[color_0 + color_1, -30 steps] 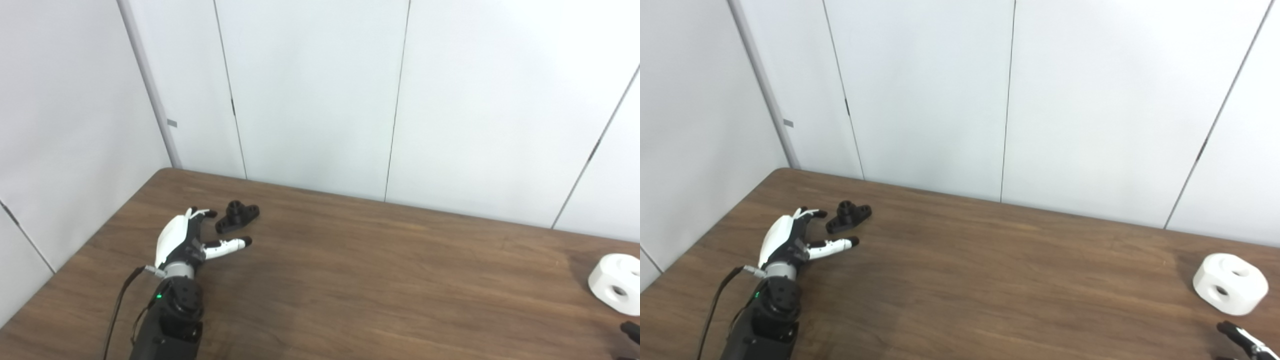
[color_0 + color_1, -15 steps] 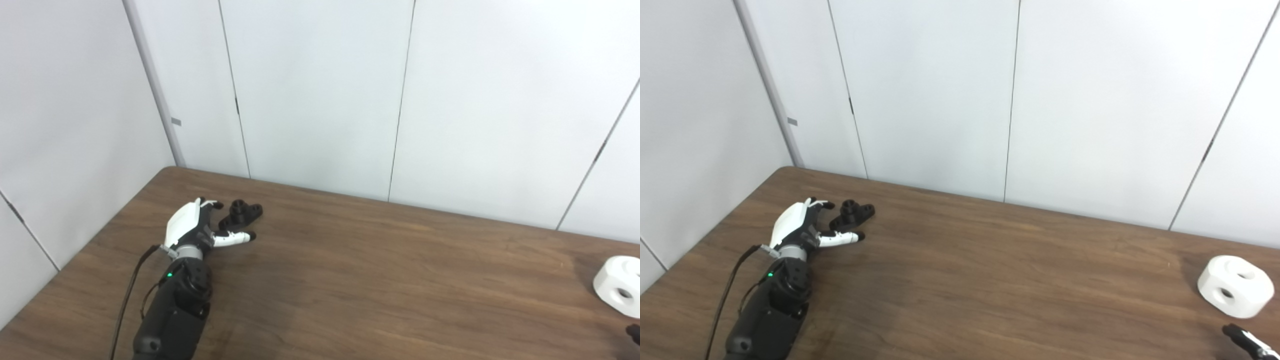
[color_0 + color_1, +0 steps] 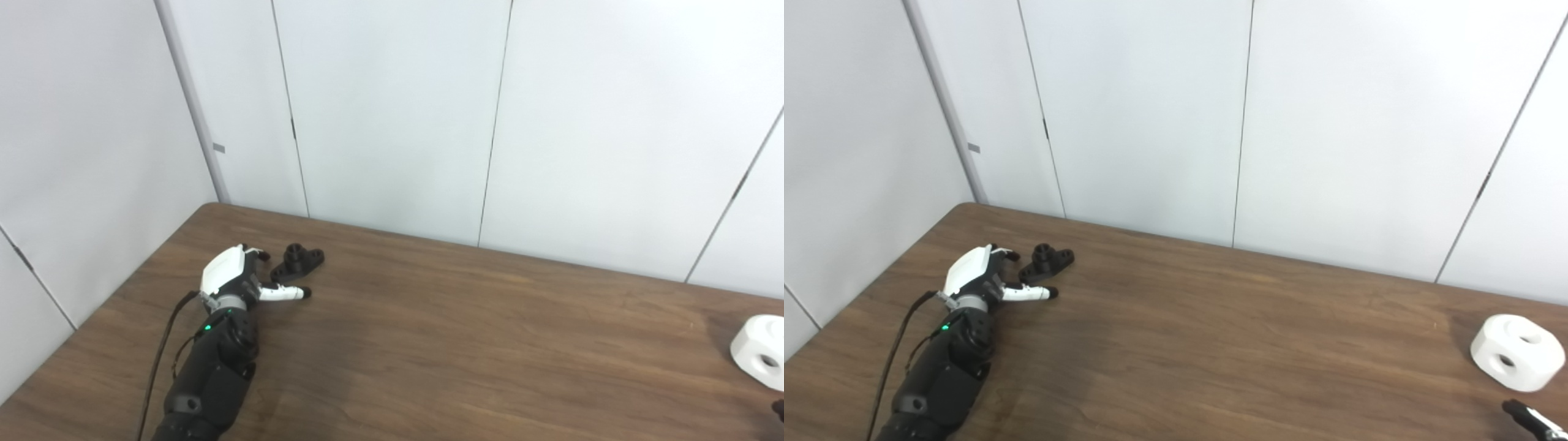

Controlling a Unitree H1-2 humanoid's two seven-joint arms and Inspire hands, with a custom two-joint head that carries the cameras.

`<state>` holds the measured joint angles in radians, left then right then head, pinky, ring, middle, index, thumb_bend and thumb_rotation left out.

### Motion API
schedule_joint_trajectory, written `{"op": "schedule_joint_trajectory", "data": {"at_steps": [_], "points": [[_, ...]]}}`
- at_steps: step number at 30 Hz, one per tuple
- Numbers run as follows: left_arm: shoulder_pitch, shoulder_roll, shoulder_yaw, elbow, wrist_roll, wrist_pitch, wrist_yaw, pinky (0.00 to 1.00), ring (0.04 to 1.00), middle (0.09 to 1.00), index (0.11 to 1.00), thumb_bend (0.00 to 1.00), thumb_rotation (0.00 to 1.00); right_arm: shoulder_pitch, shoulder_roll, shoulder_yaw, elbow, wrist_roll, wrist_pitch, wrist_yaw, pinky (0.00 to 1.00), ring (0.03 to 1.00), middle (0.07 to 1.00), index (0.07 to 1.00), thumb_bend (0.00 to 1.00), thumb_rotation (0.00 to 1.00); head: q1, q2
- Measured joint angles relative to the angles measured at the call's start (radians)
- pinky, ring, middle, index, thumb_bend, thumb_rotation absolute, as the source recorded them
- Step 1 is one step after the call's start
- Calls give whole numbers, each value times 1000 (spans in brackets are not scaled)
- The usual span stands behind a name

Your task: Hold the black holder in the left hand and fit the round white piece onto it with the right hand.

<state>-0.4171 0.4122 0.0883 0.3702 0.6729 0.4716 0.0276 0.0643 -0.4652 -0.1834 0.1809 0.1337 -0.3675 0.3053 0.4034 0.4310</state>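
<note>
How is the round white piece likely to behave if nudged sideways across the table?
The round white piece rests on a broad flat face, so it would probably slide rather than roll or tip. Its chunky moulded look suggests it is stiff. The holes in it hint at modest weight, though that is unsure.

Wooden table (image 3: 465, 343), dark brown, grain ran lengthwise. Behind it, white wall panels (image 3: 392, 116) with thin dark vertical seams. Small grey tab (image 3: 218, 148) sat on the left corner post.
</note>
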Motion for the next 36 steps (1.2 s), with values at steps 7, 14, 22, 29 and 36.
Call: {"op": "schedule_joint_trajectory", "data": {"at_steps": [7,14,22,29,36], "points": [[-18,21,-18,45,-1,-9,21,1000,1000,1000,753,932,237,15,-5,-4,-7,16,3,5,926,933,917,842,961,581,-5,5],[-20,23,-43,69,-24,-15,73,1000,1000,1000,726,912,209,32,-6,-6,-23,24,8,6,881,896,884,809,969,565,-15,12],[-17,28,-79,83,-57,-59,138,1000,1000,1000,670,885,168,42,-6,-6,-33,24,12,5,790,827,824,749,971,532,-26,12],[-17,28,-107,97,-83,-81,168,1000,1000,1000,678,910,203,44,-6,-7,-33,31,12,-13,666,762,779,702,966,513,-29,14],[-19,25,-123,113,-94,-88,198,1000,1000,1000,674,897,175,45,-6,-6,-33,33,11,-24,593,731,760,682,991,517,-32,12]]}}
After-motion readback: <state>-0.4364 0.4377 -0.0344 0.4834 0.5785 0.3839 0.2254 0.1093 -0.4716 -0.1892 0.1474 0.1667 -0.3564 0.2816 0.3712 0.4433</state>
